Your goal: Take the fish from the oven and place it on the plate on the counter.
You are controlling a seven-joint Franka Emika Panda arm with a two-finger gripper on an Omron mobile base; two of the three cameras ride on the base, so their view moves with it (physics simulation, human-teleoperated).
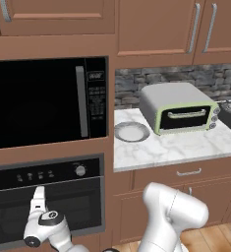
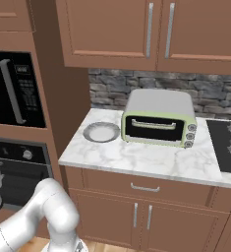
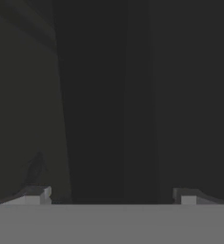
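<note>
My gripper [image 3: 108, 194] faces the oven [image 1: 48, 197], against its smooth dark glass door; fingertips [image 3: 37, 194] set wide apart, nothing between them. Door shut, long axis level, black knobbed strip above. Fish not visible. Round shallow plate [image 1: 131, 131], grey-rimmed, lies flat on the veined marble counter [image 1: 186, 147], just beside the boxy pale-green toaster oven [image 1: 178, 108].

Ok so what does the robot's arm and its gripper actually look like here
The arm is glossy white, built of rounded, bulbous segments with dark grey rings at the joints. A dark round cap sits on the wrist joint. The gripper has two small light grey finger tips with lighter flat faces. No cables are visible, but the dark cap has a light logo.
</note>
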